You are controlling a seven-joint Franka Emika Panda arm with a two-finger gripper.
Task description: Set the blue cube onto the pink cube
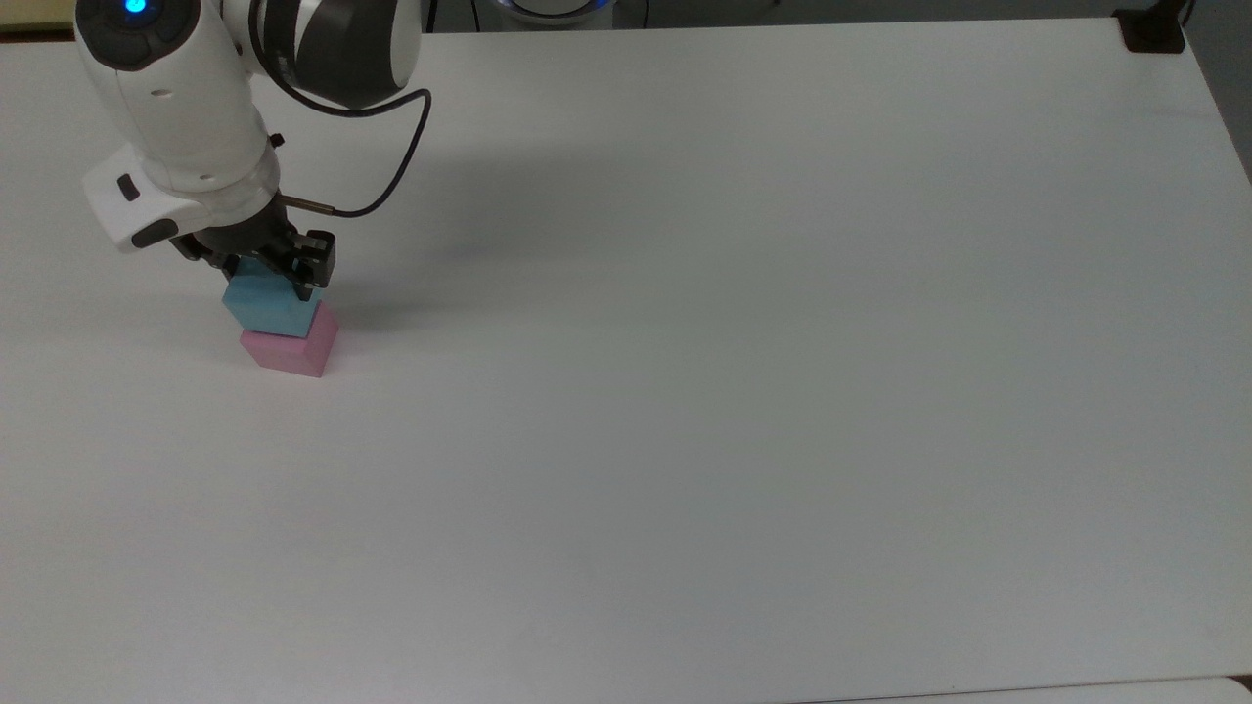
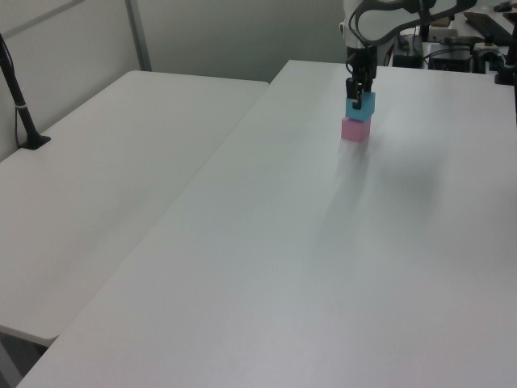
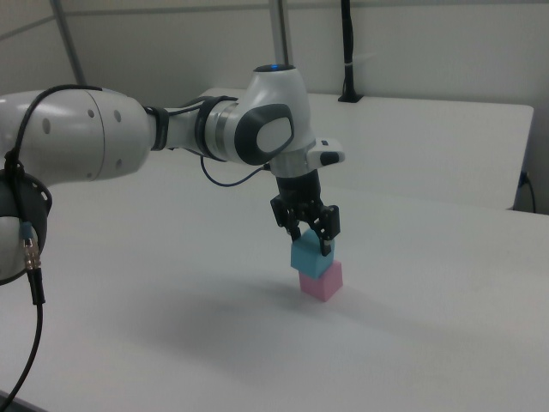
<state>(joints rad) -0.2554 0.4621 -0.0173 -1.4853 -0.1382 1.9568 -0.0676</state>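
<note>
Right view, blue cube (image 3: pixel 310 256) being released by the hand (image 3: pixel 310 238)

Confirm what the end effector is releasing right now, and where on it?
The blue cube, its upper part between the opening fingers of the end effector, directly above the pink cube.
</note>
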